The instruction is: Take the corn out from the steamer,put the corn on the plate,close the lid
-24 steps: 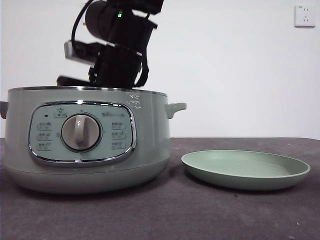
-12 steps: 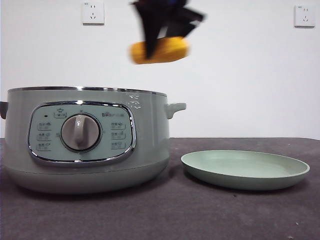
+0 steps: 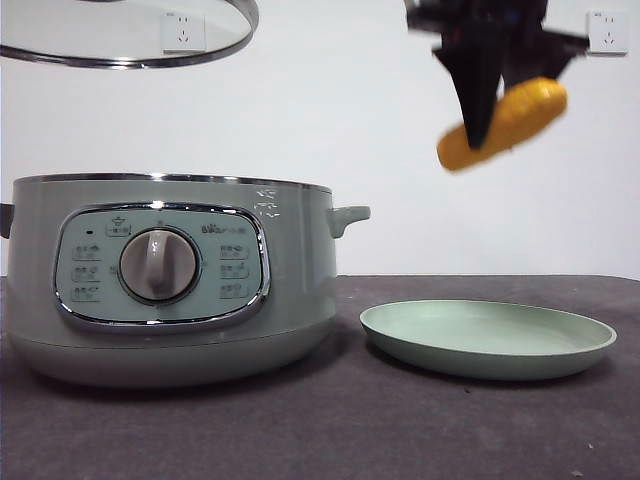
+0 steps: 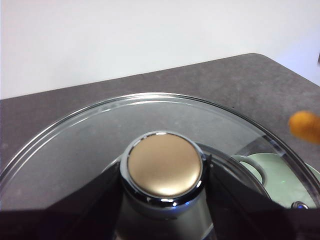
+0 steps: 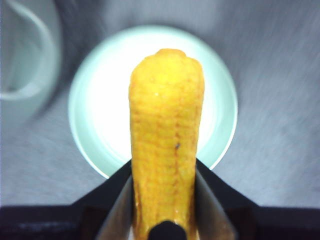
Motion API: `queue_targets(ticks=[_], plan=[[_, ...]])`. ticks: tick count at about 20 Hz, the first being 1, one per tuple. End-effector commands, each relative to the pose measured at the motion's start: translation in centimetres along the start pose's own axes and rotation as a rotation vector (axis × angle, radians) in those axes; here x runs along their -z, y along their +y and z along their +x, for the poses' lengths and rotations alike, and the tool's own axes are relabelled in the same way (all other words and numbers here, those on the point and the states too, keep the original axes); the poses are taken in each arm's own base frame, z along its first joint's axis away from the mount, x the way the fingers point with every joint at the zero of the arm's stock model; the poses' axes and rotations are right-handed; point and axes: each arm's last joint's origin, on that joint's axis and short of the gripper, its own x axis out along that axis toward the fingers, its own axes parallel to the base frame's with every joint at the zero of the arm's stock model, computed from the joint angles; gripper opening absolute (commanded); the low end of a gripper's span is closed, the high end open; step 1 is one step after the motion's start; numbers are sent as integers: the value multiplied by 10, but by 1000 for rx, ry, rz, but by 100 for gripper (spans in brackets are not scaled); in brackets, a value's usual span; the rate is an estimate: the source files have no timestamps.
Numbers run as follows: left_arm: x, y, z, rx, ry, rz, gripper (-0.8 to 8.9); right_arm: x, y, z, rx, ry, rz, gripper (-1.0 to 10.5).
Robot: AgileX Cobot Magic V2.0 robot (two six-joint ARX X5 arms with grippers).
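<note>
The corn (image 3: 503, 124) is clamped between the jaws of the right end effector (image 3: 482, 105) and held tilted in the air, high above the plate (image 3: 487, 340), one end lower than the other. In the right wrist view the cob (image 5: 166, 145) is seen lengthwise between the two jaws, directly over the plate (image 5: 85, 110). The plate is set on the dark tabletop (image 3: 350, 430), just beside the steamer (image 3: 170, 280), not touching it. The steamer is uncovered; its chrome rim and control dial (image 3: 158, 264) are visible. The lid (image 3: 130, 35) is held well above the steamer, tilted slightly, by the left end effector (image 4: 162, 200), whose jaws are closed on either side of the knob (image 4: 164, 165). A wall socket (image 3: 183, 30) is seen through the glass of the lid.
</note>
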Motion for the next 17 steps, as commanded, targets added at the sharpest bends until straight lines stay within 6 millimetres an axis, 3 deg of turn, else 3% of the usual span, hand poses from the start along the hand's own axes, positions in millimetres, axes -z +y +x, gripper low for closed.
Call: queue_targets(ticks=[1,5,8,15,17], plan=[[-8,0,-2,3,-70,-29,-9,5,2,36,0,50,17,-16],[-8,0,-1,3,-72,-29,-9,18,6,92,-1,21,38,-16],[-8,0,-1,2,-71,-29,-9,27,7,122,-4,-34,51,-16],[-7,0,2,0,-63,-28,-9,38,8,146,-8,-84,55,-16],[-7,-1,4,0,-60,-28,-9,39,8,147,-13,-86,54,36]])
